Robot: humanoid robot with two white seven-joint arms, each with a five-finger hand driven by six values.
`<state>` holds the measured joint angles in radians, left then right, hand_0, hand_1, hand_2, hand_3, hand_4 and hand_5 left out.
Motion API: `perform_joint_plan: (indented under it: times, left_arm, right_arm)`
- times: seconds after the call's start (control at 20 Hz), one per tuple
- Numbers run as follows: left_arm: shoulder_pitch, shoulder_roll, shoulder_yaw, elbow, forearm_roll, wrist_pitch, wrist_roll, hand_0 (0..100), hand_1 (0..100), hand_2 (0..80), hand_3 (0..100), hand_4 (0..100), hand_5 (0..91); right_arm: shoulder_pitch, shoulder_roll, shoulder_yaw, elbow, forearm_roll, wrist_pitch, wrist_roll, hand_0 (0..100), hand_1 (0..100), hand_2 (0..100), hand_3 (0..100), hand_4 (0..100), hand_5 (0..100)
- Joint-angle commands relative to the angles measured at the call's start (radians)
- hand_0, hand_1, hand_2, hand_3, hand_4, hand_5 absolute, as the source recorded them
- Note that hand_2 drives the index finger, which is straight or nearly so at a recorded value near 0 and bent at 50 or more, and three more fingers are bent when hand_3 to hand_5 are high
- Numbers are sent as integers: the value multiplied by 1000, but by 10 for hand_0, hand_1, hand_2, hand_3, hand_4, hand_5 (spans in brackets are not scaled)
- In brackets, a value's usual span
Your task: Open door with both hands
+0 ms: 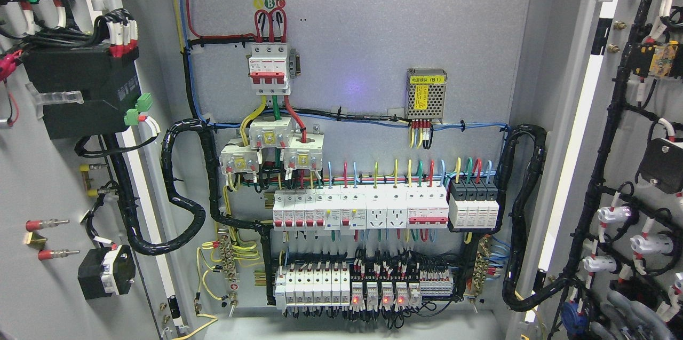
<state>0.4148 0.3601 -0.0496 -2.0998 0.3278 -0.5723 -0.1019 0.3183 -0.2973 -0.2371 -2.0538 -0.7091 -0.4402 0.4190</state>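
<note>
Both doors of a grey electrical cabinet stand swung wide open. The left door [37, 180] fills the picture's left edge, its inner face toward me with a black box and wired parts. The right door [629, 180] fills the right edge, its inner face lined with black cable bundles and white connectors. Between them the cabinet's back panel [363, 41] shows in full. Neither of my hands nor any arm shows in the head view.
On the back panel sit a red-and-white main breaker [269, 66], a perforated power supply [426, 94], rows of white breakers [363, 209] and relays with red lights [373, 292]. Black corrugated conduits [184, 190] loop from each door to the panel.
</note>
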Motion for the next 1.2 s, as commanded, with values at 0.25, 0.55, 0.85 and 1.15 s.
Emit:
perform_joint_plan:
  times: [0.25, 0.55, 0.85, 1.15]
  left_arm:
    - [38, 26, 100, 1, 56, -1, -4, 0, 0, 0, 0, 0, 0]
    - [50, 57, 149, 6, 123, -1, -4, 0, 0, 0, 0, 0, 0]
    - [59, 94, 226, 9, 198, 0, -4, 0, 0, 0, 0, 0, 0]
    - [79, 132, 298, 20, 280, 3, -4, 0, 0, 0, 0, 0, 0]
  right_arm:
    - [25, 7, -71, 12, -116, 6, -3, 194, 0, 0, 0, 0, 0]
    - [35, 9, -77, 14, -116, 5, -3, 194, 0, 0, 0, 0, 0]
    - [39, 7, -103, 27, -116, 5, -3, 194, 0, 0, 0, 0, 0]
    - [41, 9, -140, 34, -115, 1, -2, 194, 0, 0, 0, 0, 0]
